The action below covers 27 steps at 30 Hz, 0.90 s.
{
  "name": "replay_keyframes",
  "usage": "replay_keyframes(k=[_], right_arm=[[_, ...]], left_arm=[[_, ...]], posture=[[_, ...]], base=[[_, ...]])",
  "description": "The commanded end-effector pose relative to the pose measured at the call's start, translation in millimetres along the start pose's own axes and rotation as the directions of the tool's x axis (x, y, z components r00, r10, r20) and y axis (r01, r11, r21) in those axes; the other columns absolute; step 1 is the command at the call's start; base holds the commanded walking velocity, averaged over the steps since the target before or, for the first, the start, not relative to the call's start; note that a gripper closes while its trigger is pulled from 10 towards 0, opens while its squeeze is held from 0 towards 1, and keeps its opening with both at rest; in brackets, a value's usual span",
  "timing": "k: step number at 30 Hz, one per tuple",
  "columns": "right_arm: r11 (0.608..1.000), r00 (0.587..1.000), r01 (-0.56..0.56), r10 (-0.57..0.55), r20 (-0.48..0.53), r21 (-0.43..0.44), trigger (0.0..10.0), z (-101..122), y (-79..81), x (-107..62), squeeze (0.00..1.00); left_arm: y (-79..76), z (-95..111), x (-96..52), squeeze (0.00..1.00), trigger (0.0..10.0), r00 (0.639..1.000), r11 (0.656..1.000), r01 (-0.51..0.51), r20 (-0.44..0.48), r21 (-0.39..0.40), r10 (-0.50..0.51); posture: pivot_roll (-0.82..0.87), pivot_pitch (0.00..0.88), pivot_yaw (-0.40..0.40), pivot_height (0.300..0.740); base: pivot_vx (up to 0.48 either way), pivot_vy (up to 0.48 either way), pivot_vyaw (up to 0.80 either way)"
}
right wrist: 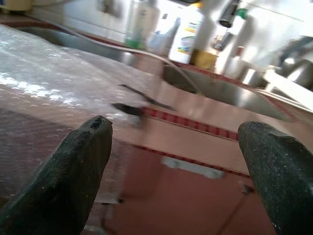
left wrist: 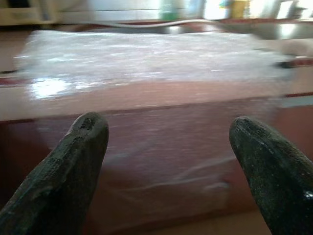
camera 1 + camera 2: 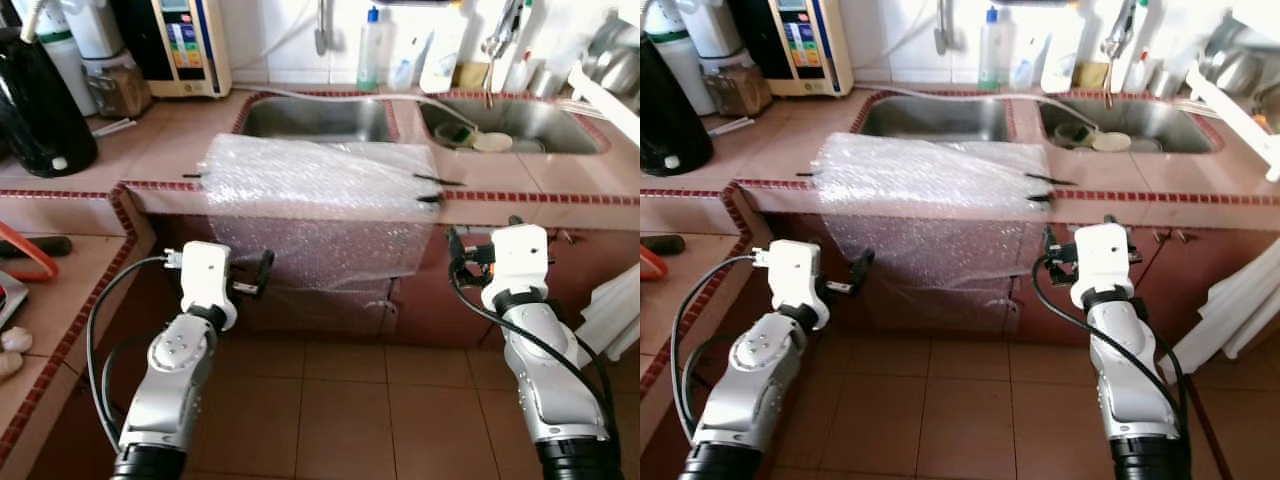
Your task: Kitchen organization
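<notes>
Just ahead of the wide-open jaws of the left gripper (image 2: pixel 166 147) and right gripper (image 1: pixel 173 156), soft, light bubble wrap (image 3: pixel 320 180) is draped, likely best pinched at its hanging edge.

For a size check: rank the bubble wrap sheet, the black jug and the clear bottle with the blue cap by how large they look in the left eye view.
1. bubble wrap sheet, draped over the counter edge
2. black jug, partly cut off by the frame
3. clear bottle with the blue cap, farthest back, so nearness may exaggerate the gap
</notes>
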State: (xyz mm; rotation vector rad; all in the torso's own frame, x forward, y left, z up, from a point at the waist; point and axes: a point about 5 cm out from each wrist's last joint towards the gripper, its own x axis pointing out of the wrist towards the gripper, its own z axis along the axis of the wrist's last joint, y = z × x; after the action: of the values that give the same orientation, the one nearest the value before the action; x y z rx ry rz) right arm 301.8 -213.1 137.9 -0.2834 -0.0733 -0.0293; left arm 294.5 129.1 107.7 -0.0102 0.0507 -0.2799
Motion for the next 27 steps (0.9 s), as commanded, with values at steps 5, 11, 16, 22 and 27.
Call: replay_keyframes(k=[5,11,16,22,27], right_arm=[[1.0,1.0,-0.008,0.008,0.018,0.008,10.0,5,2.5,1.9,1.0],[1.0,1.0,-0.009,0.008,0.016,0.009,10.0,4,2.6,1.9,1.0],[1.0,1.0,-0.008,0.008,0.015,0.012,10.0,3,3.3,1.6,1.0],[1.0,1.0,-0.012,0.011,0.01,0.015,10.0,2,5.5,0.8,1.0],[1.0,1.0,-0.012,0.012,0.001,0.024,10.0,-2,7.3,2.1,1.0]], left_arm=[[9.7,0,-1.7,0.0,10.0,1.0,1.0,-0.023,-0.006,0.019,0.023],[9.4,0,-1.3,0.0,10.0,1.0,1.0,-0.019,-0.009,0.019,0.019],[9.3,0,-1.3,0.0,10.0,1.0,1.0,-0.018,-0.012,0.019,0.018],[9.5,-3,-1.0,0.0,10.0,1.0,1.0,-0.015,-0.023,0.023,0.015],[15.2,-11,1.3,0.0,10.0,0.997,0.999,-0.041,-0.057,0.021,0.042]], posture=[[-0.03,0.0,0.033,0.74],[-0.03,0.0,0.035,0.74],[-0.03,0.0,0.035,0.74],[-0.03,0.0,0.035,0.74],[-0.02,0.0,0.036,0.74]], base=[[0.0,-0.314,0.0],[0.0,-0.309,0.0],[0.0,-0.302,0.0],[0.0,-0.198,0.0],[0.0,0.0,0.0]])
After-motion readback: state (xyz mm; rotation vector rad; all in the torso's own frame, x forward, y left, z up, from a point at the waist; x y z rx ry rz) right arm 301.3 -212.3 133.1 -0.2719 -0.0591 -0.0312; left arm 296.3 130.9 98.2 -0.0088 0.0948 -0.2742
